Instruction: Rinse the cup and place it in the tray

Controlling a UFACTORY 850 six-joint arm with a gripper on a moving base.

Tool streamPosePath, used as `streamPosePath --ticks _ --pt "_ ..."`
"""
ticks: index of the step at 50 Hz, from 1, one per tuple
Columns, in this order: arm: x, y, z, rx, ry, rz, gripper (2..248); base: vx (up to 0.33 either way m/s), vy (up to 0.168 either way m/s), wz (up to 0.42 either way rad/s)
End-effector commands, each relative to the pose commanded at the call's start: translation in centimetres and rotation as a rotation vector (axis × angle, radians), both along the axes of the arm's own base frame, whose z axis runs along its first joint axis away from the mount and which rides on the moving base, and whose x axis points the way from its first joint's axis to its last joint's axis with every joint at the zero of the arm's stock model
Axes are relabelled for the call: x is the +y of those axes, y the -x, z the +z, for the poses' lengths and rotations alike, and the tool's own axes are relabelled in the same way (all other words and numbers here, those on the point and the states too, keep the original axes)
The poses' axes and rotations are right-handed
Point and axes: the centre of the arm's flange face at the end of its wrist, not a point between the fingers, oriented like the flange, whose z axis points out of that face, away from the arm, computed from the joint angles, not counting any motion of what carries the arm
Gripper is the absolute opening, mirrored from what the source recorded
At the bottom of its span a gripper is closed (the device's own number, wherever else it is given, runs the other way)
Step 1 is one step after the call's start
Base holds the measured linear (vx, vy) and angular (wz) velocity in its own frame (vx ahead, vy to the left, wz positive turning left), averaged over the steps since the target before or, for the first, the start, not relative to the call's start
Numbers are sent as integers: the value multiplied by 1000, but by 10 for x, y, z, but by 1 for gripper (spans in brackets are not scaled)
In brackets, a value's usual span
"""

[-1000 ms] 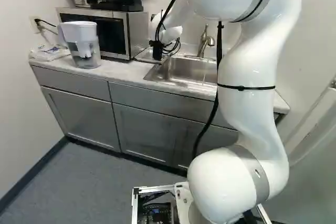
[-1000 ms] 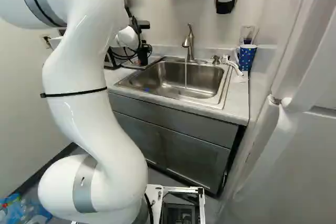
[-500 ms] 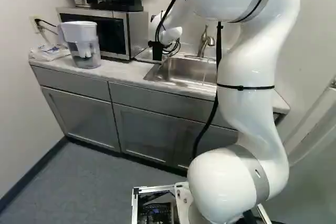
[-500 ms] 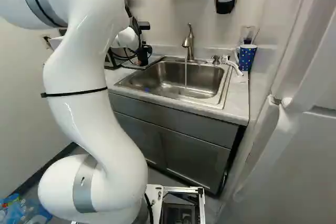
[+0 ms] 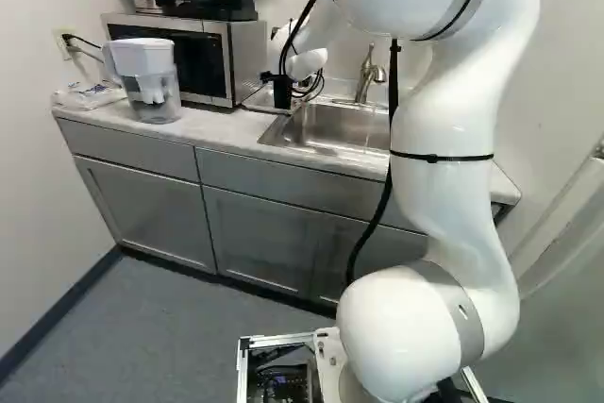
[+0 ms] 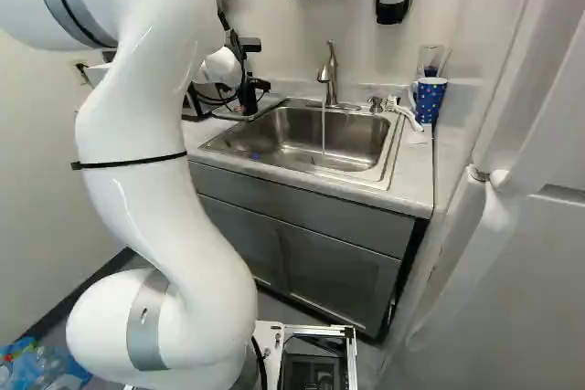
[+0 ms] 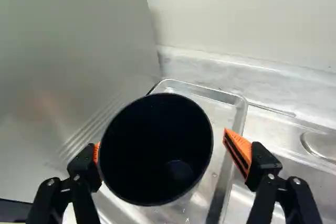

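Two fingers (image 7: 240, 150), spread wide; one dark-lined cup (image 7: 157, 145) between, gap beside one finger; one tray (image 7: 241, 111) below; one spotted mug (image 6: 428, 100) well apart.

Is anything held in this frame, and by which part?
Nothing is held: the gripper stands open around the cup, one finger clear of it.

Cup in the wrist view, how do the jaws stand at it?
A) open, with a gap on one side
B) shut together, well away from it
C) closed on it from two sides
A: one orange pad stands off the cup, with the tray showing in the gap.
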Motion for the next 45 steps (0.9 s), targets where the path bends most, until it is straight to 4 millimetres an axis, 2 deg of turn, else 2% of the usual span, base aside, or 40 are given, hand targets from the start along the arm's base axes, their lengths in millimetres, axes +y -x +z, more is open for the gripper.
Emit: streamPosePath --ticks 10,45 --pt "0 1 6 -9 -1 0 247 0 0 0" --pt "-1 7 46 -73 -12 0 247 0 0 0"
